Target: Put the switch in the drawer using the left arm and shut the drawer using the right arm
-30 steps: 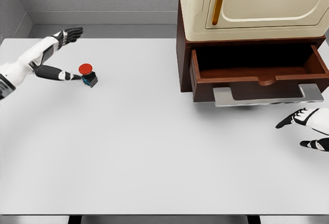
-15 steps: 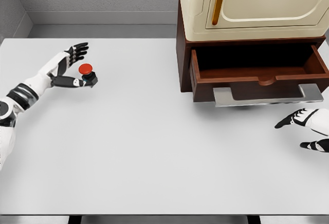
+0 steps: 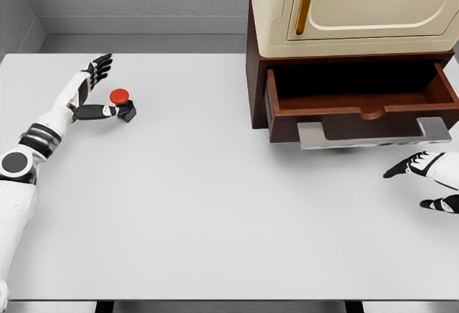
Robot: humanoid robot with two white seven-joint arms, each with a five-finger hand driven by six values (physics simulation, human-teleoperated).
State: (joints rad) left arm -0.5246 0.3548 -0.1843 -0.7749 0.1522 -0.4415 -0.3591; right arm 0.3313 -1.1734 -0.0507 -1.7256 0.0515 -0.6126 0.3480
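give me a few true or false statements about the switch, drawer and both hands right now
1. The drawer is pulled open and empty. True.
2. The switch lies inside the drawer. False: it sits on the table, far left of the cabinet.
3. The left hand has its fingers spread, thumb next to the switch. True.
4. The right hand grips the drawer's handle. False: it is open, apart from the handle, near the right edge.
5. The switch has a blue button on top. False: the button is red.
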